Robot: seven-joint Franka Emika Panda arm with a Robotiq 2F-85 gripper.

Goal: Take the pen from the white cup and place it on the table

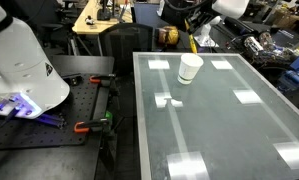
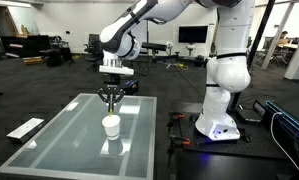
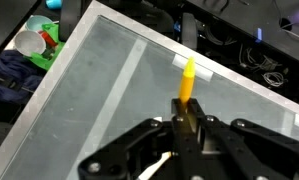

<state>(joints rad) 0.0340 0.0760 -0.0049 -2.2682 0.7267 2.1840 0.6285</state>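
My gripper (image 3: 186, 125) is shut on the thin yellow pen (image 3: 187, 82), which sticks out past the fingertips in the wrist view. In both exterior views the gripper (image 1: 199, 30) (image 2: 112, 97) hangs just above the white cup (image 1: 190, 68) (image 2: 111, 125). The pen (image 1: 193, 44) is lifted clear of the cup. The cup stands upright on the greenish glass table (image 1: 239, 130) (image 2: 59, 130). The table's surface (image 3: 99, 90) fills the wrist view below the pen.
A black perforated bench with orange clamps (image 1: 49, 135) and the white robot base (image 2: 224, 100) stand beside the table. Cluttered items, among them a green and clear container (image 3: 34, 45), lie past the table's edge. A white flat object (image 2: 27, 128) lies beside the table.
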